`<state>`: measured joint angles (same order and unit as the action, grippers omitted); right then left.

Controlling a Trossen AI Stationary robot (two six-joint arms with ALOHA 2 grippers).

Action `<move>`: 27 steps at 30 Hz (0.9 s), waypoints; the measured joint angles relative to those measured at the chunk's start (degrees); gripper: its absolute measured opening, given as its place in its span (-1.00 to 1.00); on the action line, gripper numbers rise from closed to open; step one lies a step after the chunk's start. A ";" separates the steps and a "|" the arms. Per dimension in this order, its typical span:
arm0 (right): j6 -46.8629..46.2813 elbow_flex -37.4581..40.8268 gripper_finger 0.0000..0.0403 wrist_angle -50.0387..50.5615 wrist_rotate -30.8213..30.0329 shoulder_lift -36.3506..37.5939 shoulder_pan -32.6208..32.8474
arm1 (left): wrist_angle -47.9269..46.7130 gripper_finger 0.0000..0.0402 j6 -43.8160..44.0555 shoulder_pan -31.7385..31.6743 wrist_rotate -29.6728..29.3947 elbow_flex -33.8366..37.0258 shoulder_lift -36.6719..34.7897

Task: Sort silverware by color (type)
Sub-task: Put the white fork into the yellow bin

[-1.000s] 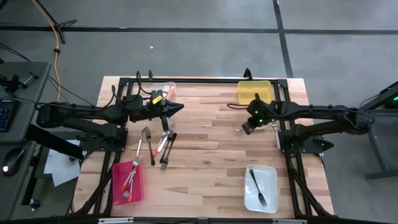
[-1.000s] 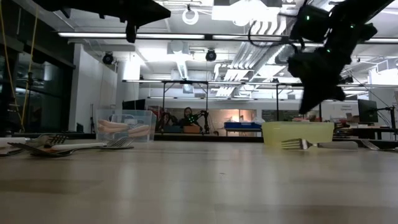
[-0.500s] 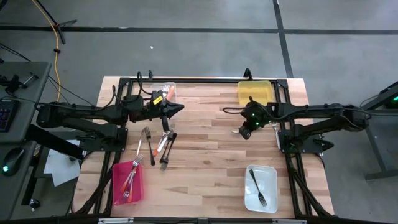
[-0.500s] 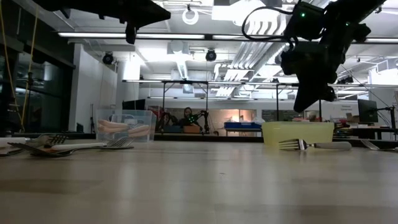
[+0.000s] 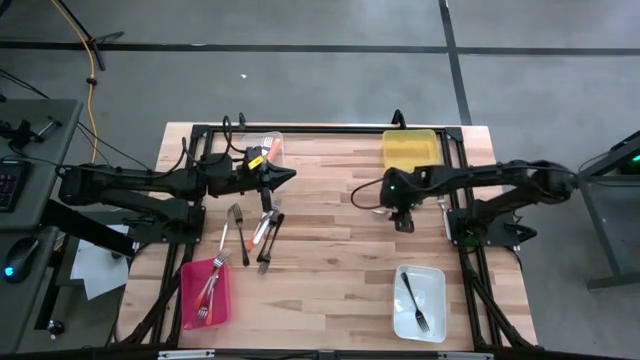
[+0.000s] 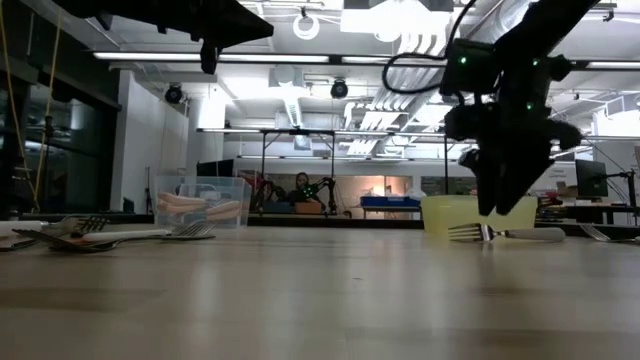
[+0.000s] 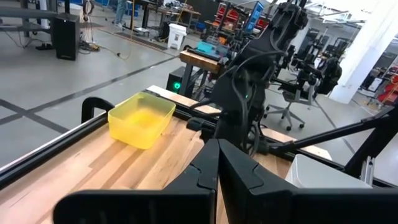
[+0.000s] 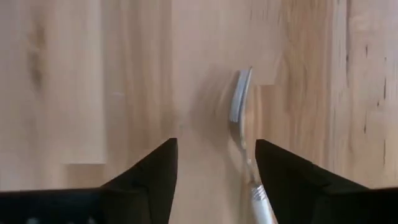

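Your right gripper (image 8: 214, 180) is hanging open, pointing down over a lone fork (image 8: 244, 134) lying on the table (image 5: 330, 250).

In the wrist view the fork is sitting off-centre, close to one finger (image 8: 292, 180), with its long axis running along the gap rather than across it. Your left gripper (image 5: 288, 175), its fingers pressed together and holding nothing, is hovering well apart above the pile of forks (image 5: 262, 232), so the right arm is nearer.
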<state>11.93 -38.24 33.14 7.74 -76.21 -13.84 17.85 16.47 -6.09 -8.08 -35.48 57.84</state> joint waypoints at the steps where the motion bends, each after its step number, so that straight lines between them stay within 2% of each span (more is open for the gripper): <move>1: 0.74 0.00 -0.02 -0.79 -0.74 -1.16 -0.01 | -0.02 -1.00 -0.01 0.00 0.00 0.00 0.00; 6: 1.30 0.00 -0.12 -4.82 -2.56 -6.18 0.01 | -0.05 -1.00 0.01 0.00 0.00 0.00 0.00; 9: 0.13 0.00 -0.25 -5.12 -3.40 -8.32 0.01 | -0.09 -1.00 -0.02 0.00 0.00 0.00 0.00; 11: -1.31 -0.05 -0.40 -5.10 -3.53 -9.03 0.00 | -0.10 -1.00 -0.04 0.01 0.00 0.00 0.00; 16: -3.32 -0.05 -0.93 -4.76 -2.97 -8.86 0.03 | -0.11 -1.00 -0.06 0.00 -0.04 0.00 0.00; 23: -4.24 0.02 -0.99 -4.02 -3.18 -8.22 1.09 | -0.43 -1.00 -0.09 0.00 -0.04 0.00 0.00; 27: -6.08 0.04 -1.00 -3.77 -3.12 -4.69 2.14 | -1.42 -1.00 -0.12 0.00 -0.26 0.00 0.00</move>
<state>5.85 -38.20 29.38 4.61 -80.90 -11.70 16.42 16.34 -6.09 -8.33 -35.48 57.84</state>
